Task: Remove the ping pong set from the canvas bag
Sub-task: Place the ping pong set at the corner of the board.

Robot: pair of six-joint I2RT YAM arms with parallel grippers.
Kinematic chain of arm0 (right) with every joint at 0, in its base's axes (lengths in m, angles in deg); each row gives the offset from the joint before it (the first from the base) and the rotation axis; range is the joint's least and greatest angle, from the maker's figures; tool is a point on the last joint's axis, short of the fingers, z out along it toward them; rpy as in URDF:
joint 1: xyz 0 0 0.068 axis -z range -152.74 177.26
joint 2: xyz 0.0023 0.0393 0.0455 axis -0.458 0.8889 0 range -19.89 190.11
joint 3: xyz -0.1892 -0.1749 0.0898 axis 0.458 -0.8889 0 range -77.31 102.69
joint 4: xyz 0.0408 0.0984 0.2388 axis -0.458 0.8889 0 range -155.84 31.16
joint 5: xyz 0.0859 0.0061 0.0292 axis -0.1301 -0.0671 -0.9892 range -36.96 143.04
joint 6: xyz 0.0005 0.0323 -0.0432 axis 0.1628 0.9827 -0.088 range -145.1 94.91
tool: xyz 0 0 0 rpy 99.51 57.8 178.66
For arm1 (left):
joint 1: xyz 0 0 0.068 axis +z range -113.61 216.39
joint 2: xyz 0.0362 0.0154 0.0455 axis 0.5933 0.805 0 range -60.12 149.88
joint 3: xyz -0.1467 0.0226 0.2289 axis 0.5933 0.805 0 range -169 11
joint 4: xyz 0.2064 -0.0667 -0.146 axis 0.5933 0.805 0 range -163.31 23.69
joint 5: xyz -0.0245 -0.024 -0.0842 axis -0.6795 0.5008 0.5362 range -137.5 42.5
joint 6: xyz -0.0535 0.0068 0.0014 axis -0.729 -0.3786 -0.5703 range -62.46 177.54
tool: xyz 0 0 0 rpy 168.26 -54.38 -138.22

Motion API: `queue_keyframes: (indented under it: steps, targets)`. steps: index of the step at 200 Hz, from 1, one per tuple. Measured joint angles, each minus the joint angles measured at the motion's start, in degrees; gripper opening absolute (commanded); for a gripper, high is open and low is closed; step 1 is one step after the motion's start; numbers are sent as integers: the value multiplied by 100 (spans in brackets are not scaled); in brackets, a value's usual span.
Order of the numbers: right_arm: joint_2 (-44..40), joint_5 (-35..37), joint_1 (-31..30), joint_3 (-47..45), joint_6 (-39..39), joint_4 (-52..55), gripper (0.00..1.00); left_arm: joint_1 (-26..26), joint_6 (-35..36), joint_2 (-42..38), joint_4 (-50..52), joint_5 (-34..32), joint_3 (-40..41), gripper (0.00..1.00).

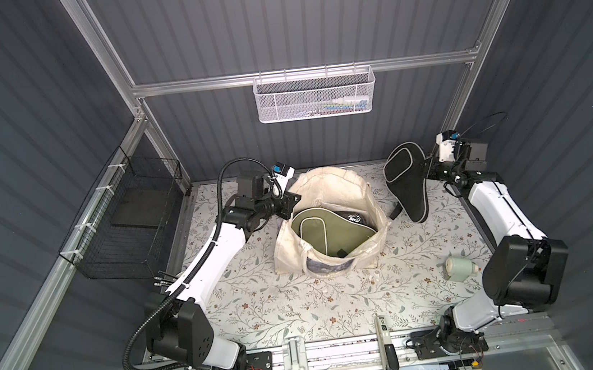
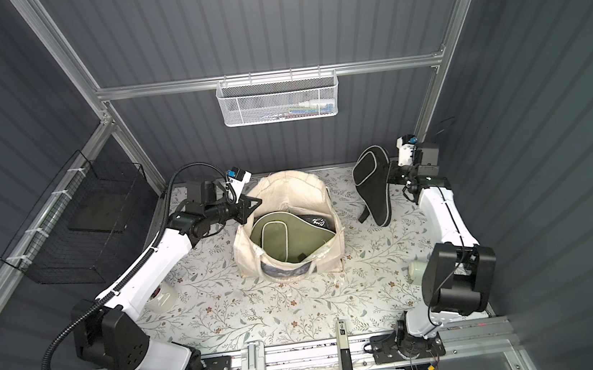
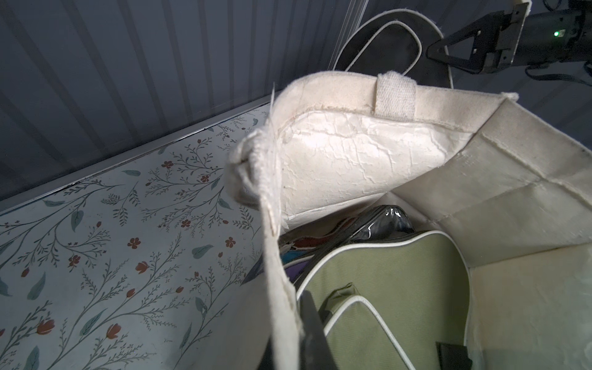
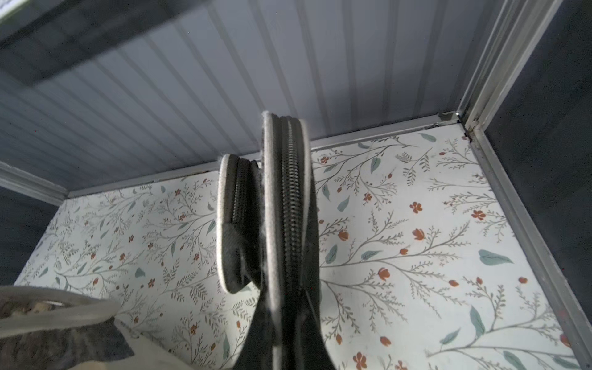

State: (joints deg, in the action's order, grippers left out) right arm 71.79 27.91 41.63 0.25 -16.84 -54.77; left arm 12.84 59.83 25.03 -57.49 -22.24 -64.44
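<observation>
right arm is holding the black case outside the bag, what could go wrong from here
The right gripper pinches the black paddle case only at one edge, so it could slip or swing when moved. Its loose strap hangs close to the canvas bag and might catch the rim. The pale cup lies beside the right arm's elbow and could get knocked as the arm pulls back.
</observation>
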Motion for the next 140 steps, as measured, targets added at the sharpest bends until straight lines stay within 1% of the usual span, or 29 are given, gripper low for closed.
queue_keyframes:
  steps: [33,45,65,93,120,140]
  targets:
    - [621,-603,520,85,341,-695,0,2,-20,68,-111,98,9,0]
    - [1021,-846,660,321,479,-767,0,2,-44,109,-175,136,9,0]
    - [1864,-1270,855,960,680,-758,0,2,-66,160,-243,186,9,0]
    - [2861,-1510,1032,1840,688,-356,0,2,-85,173,-267,205,7,0]
    - [3536,-1521,1150,2765,452,466,0,2,-85,271,-286,227,-57,0]
    - [3877,-1495,1196,3390,216,1016,0,2,-83,415,-304,260,-170,0]
